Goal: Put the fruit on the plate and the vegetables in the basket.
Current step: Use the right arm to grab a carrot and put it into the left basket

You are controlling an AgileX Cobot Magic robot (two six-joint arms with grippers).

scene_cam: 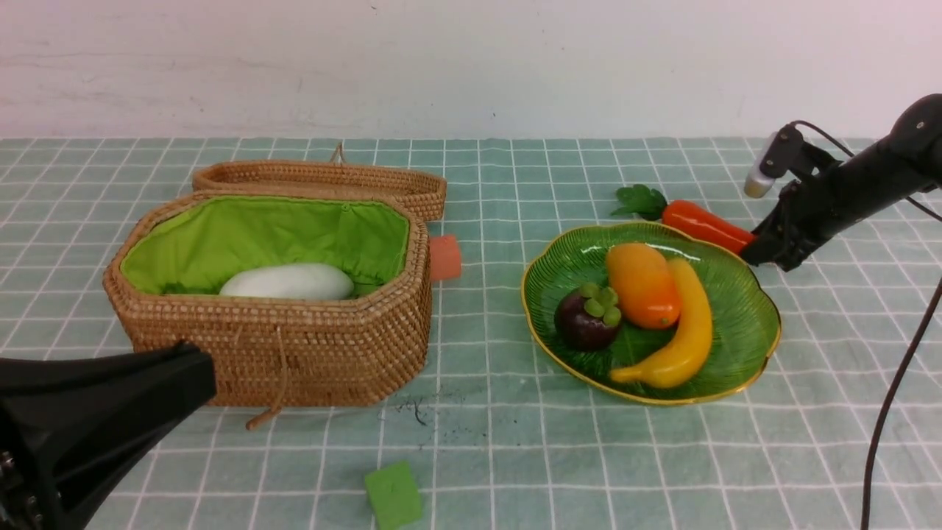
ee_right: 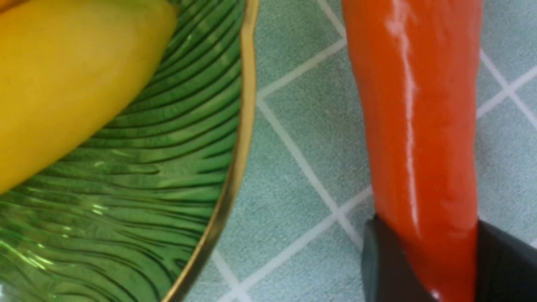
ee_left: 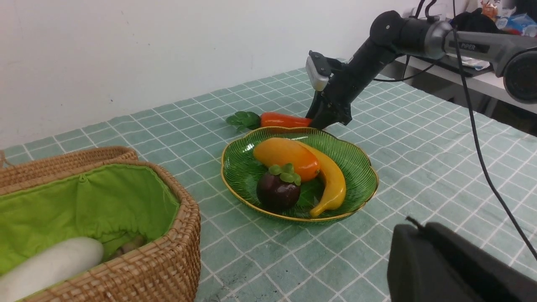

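Note:
The green glass plate (scene_cam: pixel 762 324) holds the mango (scene_cam: pixel 640 283), the banana (scene_cam: pixel 688 331) and the mangosteen (scene_cam: pixel 585 320). The carrot (scene_cam: pixel 703 224) lies on the cloth just behind the plate. My right gripper (scene_cam: pixel 758 254) is at its pointed end. In the right wrist view the gripper (ee_right: pixel 423 239) has a dark finger pressed against each side of the carrot (ee_right: pixel 415 105). The open basket (scene_cam: pixel 294 353) holds the white radish (scene_cam: pixel 291 282). The eggplant is out of view. My left gripper (scene_cam: pixel 202 368) is shut and empty in front of the basket.
The basket's lid (scene_cam: pixel 324 180) lies open behind it. An orange block (scene_cam: pixel 445 258) sits by the basket's right side. A green cube (scene_cam: pixel 394 495) lies near the front edge. The right arm's cable (scene_cam: pixel 898 383) hangs at the far right.

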